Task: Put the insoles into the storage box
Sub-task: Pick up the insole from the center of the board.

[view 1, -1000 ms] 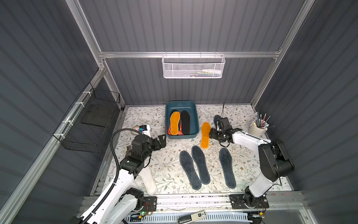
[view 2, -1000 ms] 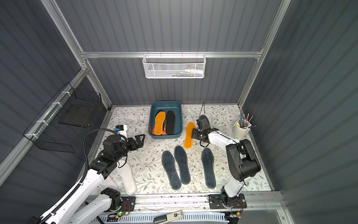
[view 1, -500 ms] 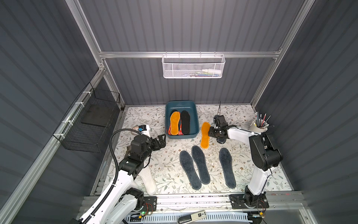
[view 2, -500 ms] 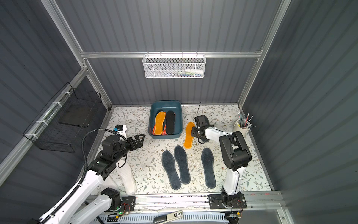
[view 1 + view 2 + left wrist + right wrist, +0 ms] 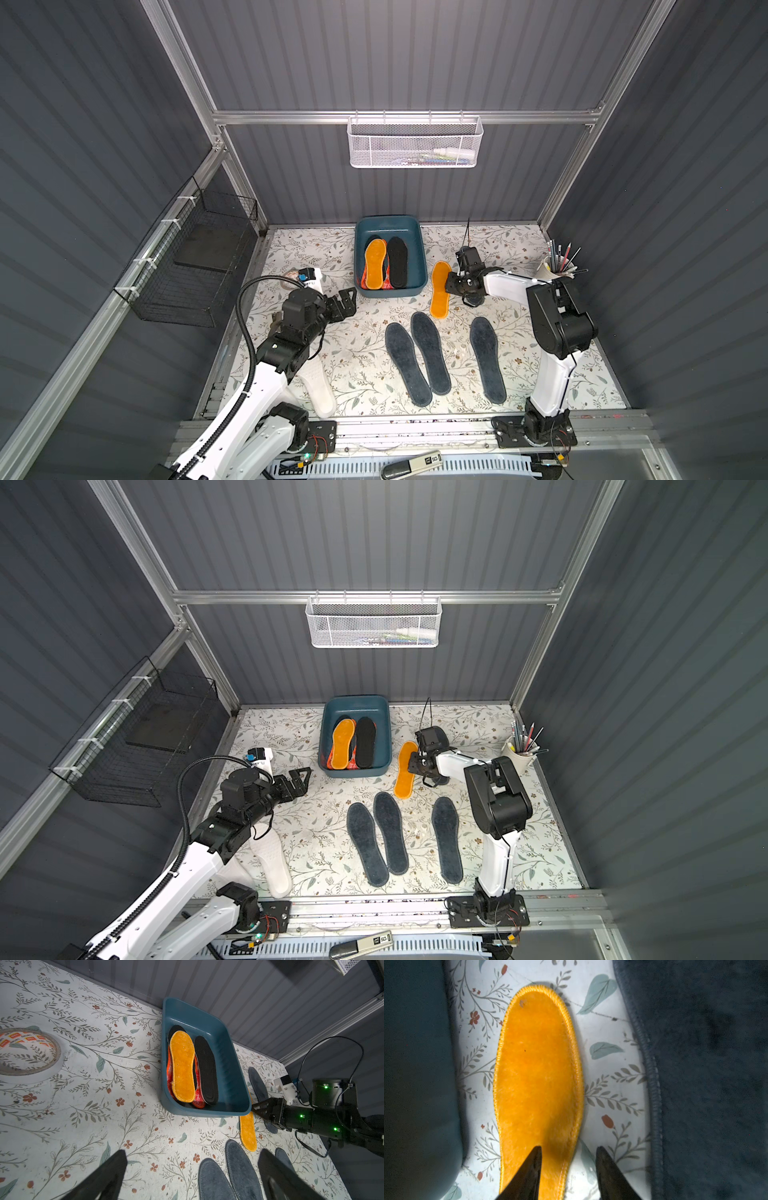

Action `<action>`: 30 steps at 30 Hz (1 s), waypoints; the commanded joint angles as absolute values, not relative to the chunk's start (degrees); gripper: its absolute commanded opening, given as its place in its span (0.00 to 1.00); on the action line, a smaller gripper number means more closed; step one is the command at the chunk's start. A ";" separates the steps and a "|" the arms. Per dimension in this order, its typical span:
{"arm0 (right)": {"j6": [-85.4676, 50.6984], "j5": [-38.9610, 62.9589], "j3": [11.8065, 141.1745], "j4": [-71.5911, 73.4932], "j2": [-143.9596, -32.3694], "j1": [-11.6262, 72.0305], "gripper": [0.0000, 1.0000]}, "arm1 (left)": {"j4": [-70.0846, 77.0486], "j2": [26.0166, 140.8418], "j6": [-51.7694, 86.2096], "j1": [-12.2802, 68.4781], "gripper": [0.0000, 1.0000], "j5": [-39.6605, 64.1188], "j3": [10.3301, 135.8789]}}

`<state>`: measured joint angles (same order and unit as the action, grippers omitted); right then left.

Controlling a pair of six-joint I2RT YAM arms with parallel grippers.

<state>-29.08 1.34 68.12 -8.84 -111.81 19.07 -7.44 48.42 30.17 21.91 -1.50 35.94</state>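
Top view: the storage box point(image 5: 388, 226) sits by the back wall. The loose orange insole point(image 5: 439, 289) lies on the table just beside it, so the trip in should be short. The right claw point(image 5: 451, 286) is down low at that insole's side edge. Three grey-blue insoles point(image 5: 430, 353) and a white insole point(image 5: 318, 390) lie nearer the front. The left claw point(image 5: 347, 303) hangs on the other side of the box, I think to keep out of the way.

Left wrist view: the left claw's fingers point(image 5: 108, 1178) are spread wide with nothing in them. Inside the box lie an orange insole point(image 5: 182, 1066) and a black insole point(image 5: 205, 1070), on top of red ones.

Right wrist view: one finger point(image 5: 529, 1172) is over the loose orange insole and the other is over the table beside it. The edge is between them. They are partly apart, not pinching yet. I think they stand like this because a flat, floppy pad is easiest to grab by its edge.
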 commanded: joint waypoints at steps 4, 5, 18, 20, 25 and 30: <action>-29.07 1.40 71.65 -11.78 -114.56 19.07 0.39 | -5.97 49.28 30.32 21.62 1.00 -0.97 36.25; -29.36 1.70 71.67 -11.95 -114.60 19.06 0.35 | -5.98 49.29 30.40 21.62 1.00 -0.88 36.25; -29.30 1.92 71.30 -10.72 -112.04 18.69 0.00 | -5.98 48.91 30.51 21.62 1.00 -1.23 35.86; -29.21 2.19 70.75 -10.18 -109.72 18.55 0.00 | -5.73 48.88 30.59 21.62 1.00 -1.14 35.84; -28.49 2.23 70.08 -10.26 -104.14 18.44 0.00 | -4.27 49.89 30.99 21.62 1.00 -0.62 35.60; -28.34 2.59 69.14 -11.14 -99.79 18.37 0.00 | -1.92 51.41 31.58 21.62 1.00 0.55 35.22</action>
